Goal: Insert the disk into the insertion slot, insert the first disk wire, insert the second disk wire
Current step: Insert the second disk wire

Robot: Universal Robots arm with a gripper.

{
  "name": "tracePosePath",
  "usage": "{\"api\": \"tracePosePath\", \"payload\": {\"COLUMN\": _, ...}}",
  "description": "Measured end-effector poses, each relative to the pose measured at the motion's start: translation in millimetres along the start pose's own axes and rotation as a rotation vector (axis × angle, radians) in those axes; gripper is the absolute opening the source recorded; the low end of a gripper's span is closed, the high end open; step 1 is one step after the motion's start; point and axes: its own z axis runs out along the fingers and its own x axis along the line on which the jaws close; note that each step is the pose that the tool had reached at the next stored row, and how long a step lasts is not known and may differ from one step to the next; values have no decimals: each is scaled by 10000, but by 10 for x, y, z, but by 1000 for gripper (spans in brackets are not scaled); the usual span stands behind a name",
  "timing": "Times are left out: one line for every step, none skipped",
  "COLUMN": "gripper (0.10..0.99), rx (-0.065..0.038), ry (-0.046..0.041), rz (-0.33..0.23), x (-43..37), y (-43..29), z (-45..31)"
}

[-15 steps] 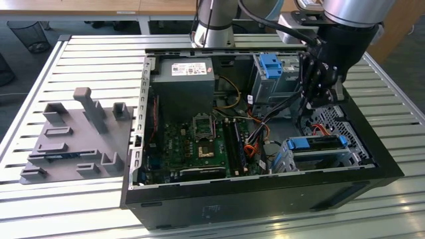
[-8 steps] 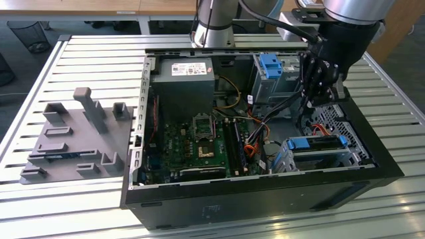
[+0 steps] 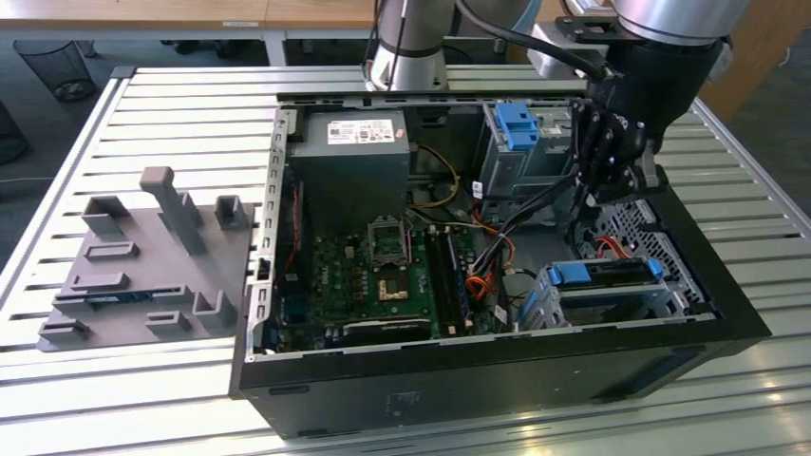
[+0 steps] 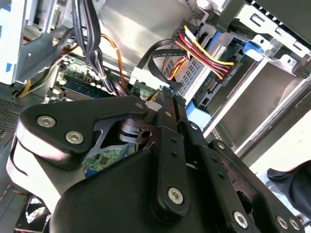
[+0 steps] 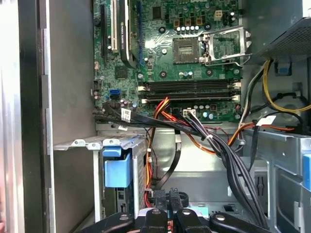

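Observation:
The disk (image 3: 609, 274), framed by its blue caddy (image 5: 116, 167), sits inside the insertion slot (image 3: 595, 302), a silver cage at the exterior view's lower right of the open computer case. A yellow, red and black wire (image 4: 209, 56) is plugged into the disk's end (image 4: 210, 92). A black flat wire (image 4: 160, 52) loops round to my gripper (image 4: 167, 94), whose fingers look shut on its end just off the disk's connectors. In the first wrist view the gripper (image 5: 168, 196) sits beside the slot's wall (image 5: 77, 142). In the exterior view the gripper (image 3: 606, 190) hangs inside the case above the slot.
The green motherboard (image 3: 380, 271) covers the left part of the case floor in the exterior view, with a grey power supply (image 3: 348, 161) behind it. A taller grey cage with a blue latch (image 3: 519, 128) stands beside my arm. Black cable bundles (image 5: 228, 160) cross near the gripper. A grey fixture (image 3: 146, 256) lies on the slatted table.

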Motion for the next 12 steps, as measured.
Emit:
{"api": "tracePosePath", "payload": {"gripper": 173, "rx": 3, "ry": 60, "rz": 3, "x": -3, "y": -1, "z": 5}}
{"api": "tracePosePath", "payload": {"gripper": 173, "rx": 5, "ry": 116, "rz": 6, "x": -4, "y": -3, "z": 10}}
{"api": "tracePosePath", "payload": {"gripper": 173, "rx": 7, "ry": 166, "rz": 8, "x": -6, "y": -6, "z": 15}}
{"api": "tracePosePath", "payload": {"gripper": 173, "rx": 8, "ry": 199, "rz": 12, "x": -8, "y": -10, "z": 20}}
{"api": "tracePosePath", "payload": {"gripper": 173, "rx": 8, "ry": 213, "rz": 18, "x": -10, "y": -14, "z": 26}}
{"api": "tracePosePath", "payload": {"gripper": 173, "rx": 9, "ry": 225, "rz": 23, "x": -11, "y": -19, "z": 31}}
{"api": "tracePosePath", "payload": {"gripper": 173, "rx": 8, "ry": 242, "rz": 29, "x": -12, "y": -23, "z": 37}}
{"api": "tracePosePath", "payload": {"gripper": 173, "rx": 8, "ry": 266, "rz": 34, "x": -13, "y": -25, "z": 42}}
{"api": "tracePosePath", "payload": {"gripper": 173, "rx": 9, "ry": 311, "rz": 38, "x": -14, "y": -26, "z": 47}}
{"api": "tracePosePath", "payload": {"gripper": 173, "rx": 12, "ry": 372, "rz": 40, "x": -15, "y": -27, "z": 53}}
{"api": "tracePosePath", "payload": {"gripper": 173, "rx": 16, "ry": 444, "rz": 41, "x": -17, "y": -28, "z": 58}}
{"api": "tracePosePath", "payload": {"gripper": 173, "rx": 20, "ry": 523, "rz": 40, "x": -19, "y": -29, "z": 62}}
